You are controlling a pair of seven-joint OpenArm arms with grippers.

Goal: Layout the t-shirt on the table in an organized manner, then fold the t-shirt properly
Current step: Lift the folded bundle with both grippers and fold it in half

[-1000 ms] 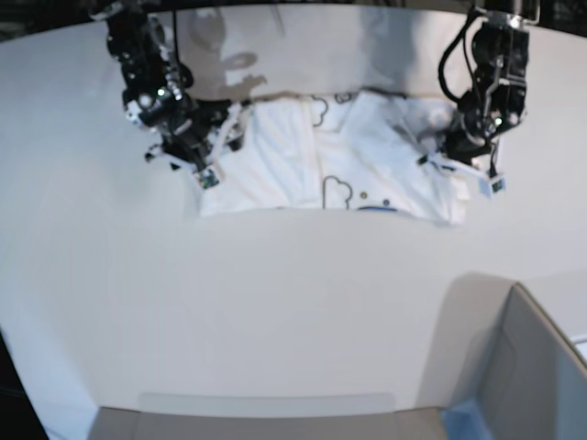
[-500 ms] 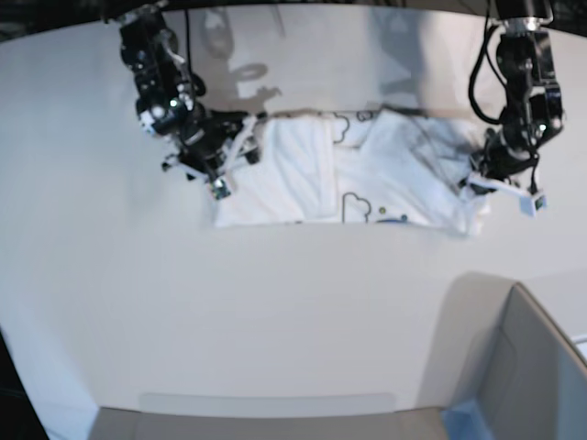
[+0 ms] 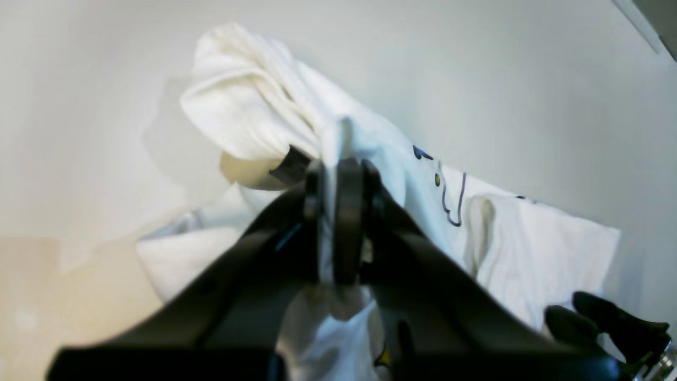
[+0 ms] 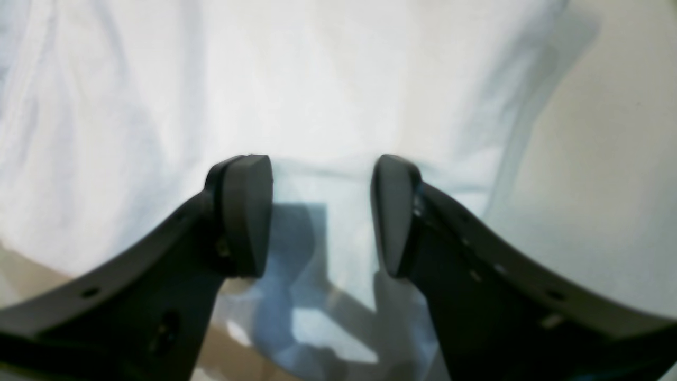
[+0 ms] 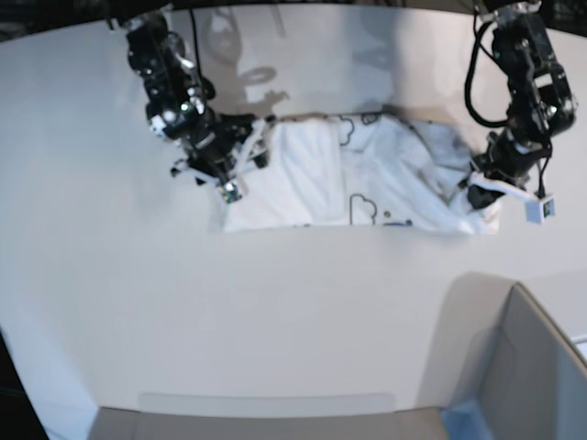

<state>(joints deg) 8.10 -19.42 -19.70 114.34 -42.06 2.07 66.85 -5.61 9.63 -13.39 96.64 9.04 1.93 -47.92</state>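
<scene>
Shirt: white cloth t-shirt with black-outlined cloud prints (image 5: 358,183), lying rumpled and partly folded over itself on the far half of the large smooth white table (image 5: 275,302), between the two arms.
Left gripper (image 3: 338,211): at the shirt's edge on the base view's right; jaws pressed narrow, a fold of white cloth pinched between them and bunched up above the tips.
Right gripper (image 4: 320,217): at the shirt's opposite edge; jaws spread wide, over flat white cloth, nothing between the pads.
Box: grey box with blue corner (image 5: 514,367), near side of table, well apart from shirt.
</scene>
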